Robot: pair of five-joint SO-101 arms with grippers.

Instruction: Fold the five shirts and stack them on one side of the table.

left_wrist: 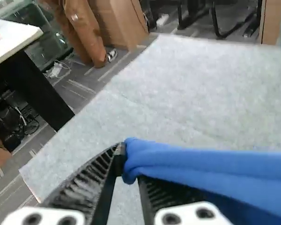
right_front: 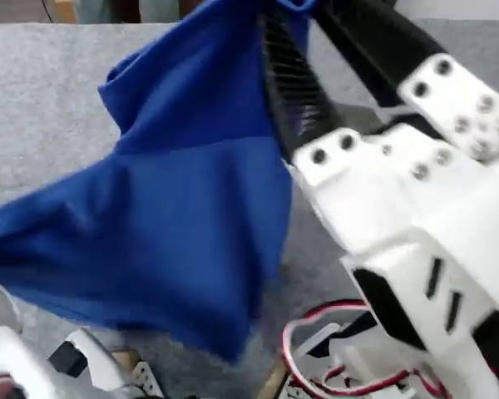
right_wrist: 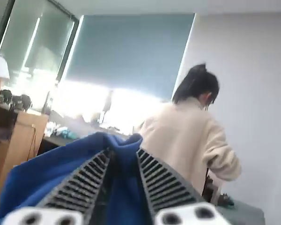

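**Blue shirt held aloft, both pincers clamped on it**

We have the blue shirt [right_front: 183, 224] up off the table [right_front: 50, 83], hanging in a loose, creased sheet. The left gripper [left_wrist: 129, 166] is closed on a rolled edge of the cloth, with the fabric bunched between its ribbed jaws and the grey table surface well below it. The right gripper [right_wrist: 122, 153] is likewise clamped on a peak of the blue cloth and points up and out toward the room, not down at the table. In the high view a pair of black ribbed fingers [right_front: 287, 91] pinches the shirt near its highest point, and the cloth falls away from there toward the near left corner.

We judge this to be the lift-and-spread step. The shirt is picked up at two places but is not yet laid flat, and no fold has been made in it. How far the stack has got we cannot judge from here.

The next move calls for drawing the two held points apart until the edge between them runs straight. Both arms then need to lower together so the hanging part meets the table first and drapes out smooth. Neither pincer should let go before the cloth lies flat, or the bunching in the middle will go into the fold.
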